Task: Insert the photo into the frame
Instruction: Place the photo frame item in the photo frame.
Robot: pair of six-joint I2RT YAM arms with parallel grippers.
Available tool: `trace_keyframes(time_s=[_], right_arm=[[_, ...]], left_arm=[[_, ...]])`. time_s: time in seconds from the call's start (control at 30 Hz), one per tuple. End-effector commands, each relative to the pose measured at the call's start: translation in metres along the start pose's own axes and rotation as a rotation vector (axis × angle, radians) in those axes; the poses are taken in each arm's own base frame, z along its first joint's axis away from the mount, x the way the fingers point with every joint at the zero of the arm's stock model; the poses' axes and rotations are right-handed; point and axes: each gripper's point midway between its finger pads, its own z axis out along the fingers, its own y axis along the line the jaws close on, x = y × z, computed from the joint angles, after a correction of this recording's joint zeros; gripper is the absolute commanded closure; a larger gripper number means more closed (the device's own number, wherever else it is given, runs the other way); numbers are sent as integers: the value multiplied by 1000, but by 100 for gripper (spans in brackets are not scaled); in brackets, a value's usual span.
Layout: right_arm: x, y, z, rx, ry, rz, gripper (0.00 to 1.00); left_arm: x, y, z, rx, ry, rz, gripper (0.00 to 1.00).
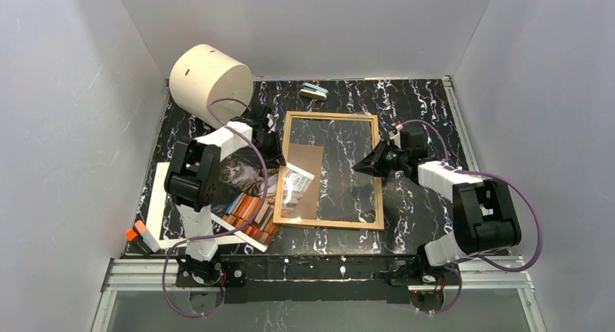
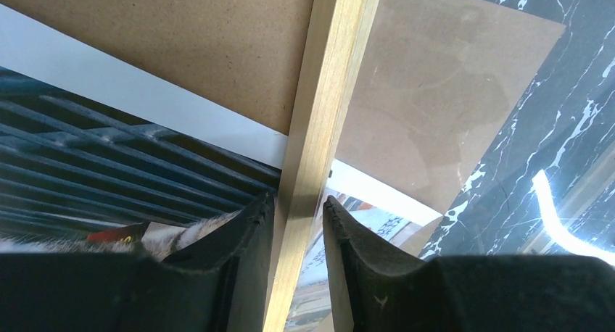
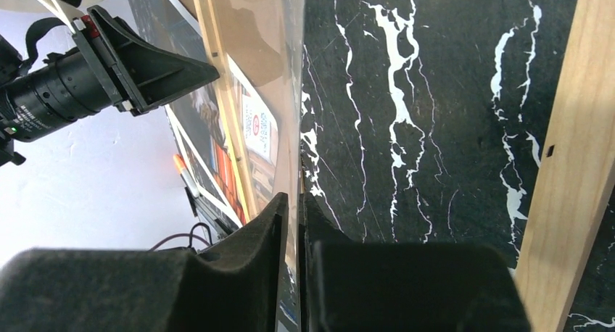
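1. Frame (image 1: 330, 116): a rectangle of thin, pale, straight-grained wood rails. It lies flat at the centre of the bench (image 1: 420, 114), which is black with white marble veining.
2. Backing board (image 1: 310, 162): plain brown fibreboard with a matt face. I see it through the glazing in the frame's left half.
3. Photo (image 1: 241, 176): a glossy print of a grey-and-white cat on orange and red books. It lies mostly outside the frame, toward the bench's left edge. It rests on the white mat sheet (image 1: 156, 201) and runs under the frame's left rail, partly under my left arm.
4. Left arm: it rises from the near edge and its elbow is folded over the photo. Its forearm reaches toward the frame's left rail. The left tool (image 2: 297, 201) has its black wedge fingers set on either side of that rail, pinching it.
5. Right arm: its elbow is raised near the bench's right edge and its forearm points left across the frame's right rail. The right tool (image 3: 299, 198) has its fingers almost pressed together, nipping the thin edge of the clear pane (image 3: 279, 71).
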Motion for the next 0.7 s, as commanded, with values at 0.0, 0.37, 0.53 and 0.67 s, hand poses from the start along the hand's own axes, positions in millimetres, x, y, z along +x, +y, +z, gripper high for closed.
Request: trace_keyframes(time_s=[0.0, 0.37, 0.53, 0.67], right_arm=[[-1, 4, -1, -37, -24, -29, 84], [-2, -8, -4, -4, -80, -63, 91], [-3, -4, -1, -40, -79, -89, 92], [-4, -2, -2, -45, -88, -95, 92]], left_arm=[[13, 17, 7, -53, 45, 4, 71], [15, 15, 11, -38, 50, -7, 70], [14, 14, 12, -29, 51, -11, 70], [13, 12, 11, -24, 47, -12, 70]])
